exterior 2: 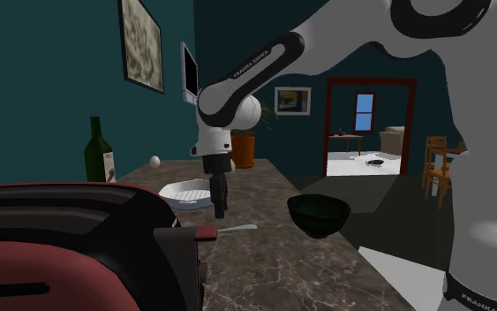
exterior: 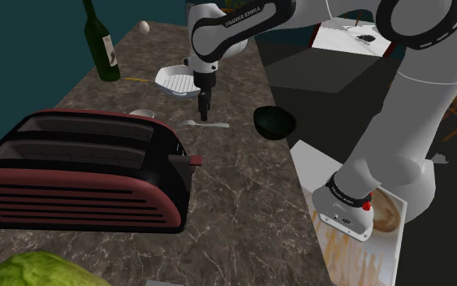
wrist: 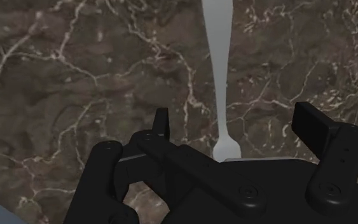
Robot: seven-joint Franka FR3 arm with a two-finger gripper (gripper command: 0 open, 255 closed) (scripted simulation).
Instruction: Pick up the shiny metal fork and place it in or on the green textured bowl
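Two fingers of the gripper stand wide apart and hold nothing. The fork, pale grey, lies flat on the counter. The gripper hangs above the fork, pointing straight down, its tips near it but apart from it. In the wrist view the fork runs away from the hand, and its near end sits in the gap between the fingers, touching neither. The bowl, very dark, stands upright near the fork, off one end of it and apart from it.

By my reading, the step in hand is the approach for the grasp: the fork is not yet lifted. The next move calls for a straight descent until the pads flank the fork's narrow shaft, then a squeeze across its width. Since the fork is thin and lies flat, the tips would likely need to come almost to the counter to catch it.
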